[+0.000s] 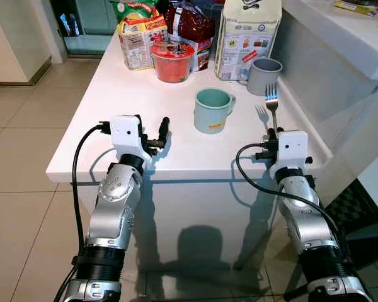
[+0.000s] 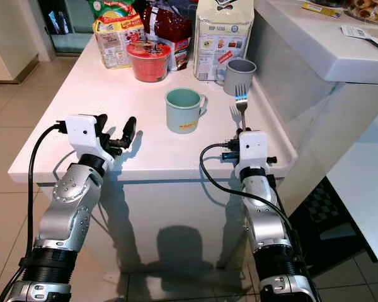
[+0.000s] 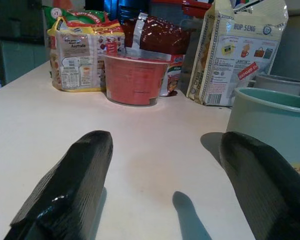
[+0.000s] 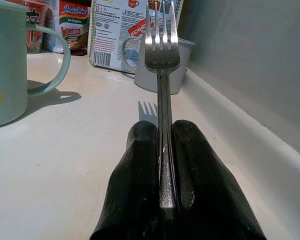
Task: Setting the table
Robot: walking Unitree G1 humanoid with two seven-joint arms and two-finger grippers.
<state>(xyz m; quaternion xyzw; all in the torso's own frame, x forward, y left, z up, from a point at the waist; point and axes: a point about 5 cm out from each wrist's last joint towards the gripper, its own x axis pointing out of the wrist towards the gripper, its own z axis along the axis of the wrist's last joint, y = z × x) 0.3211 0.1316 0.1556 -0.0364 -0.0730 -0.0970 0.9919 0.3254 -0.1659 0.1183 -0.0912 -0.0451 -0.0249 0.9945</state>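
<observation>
R tool (image 4: 166, 150) grips fork (image 4: 161, 52) by mug (image 1: 211, 110)

On my white bench (image 1: 113, 100), a green mug (image 1: 211, 110) stands mid-way; a grey mug (image 1: 263, 75), red tub (image 1: 172, 61) and food packets (image 1: 247, 34) crowd the far edge.

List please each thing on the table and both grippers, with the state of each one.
fork: held off the table, tines forward
right gripper: shut on the fork handle
left gripper: open, holding nothing
green mug: upright
grey mug: upright
red cup: upright, lid on
cracker bag: standing
noodle packs: standing
</observation>
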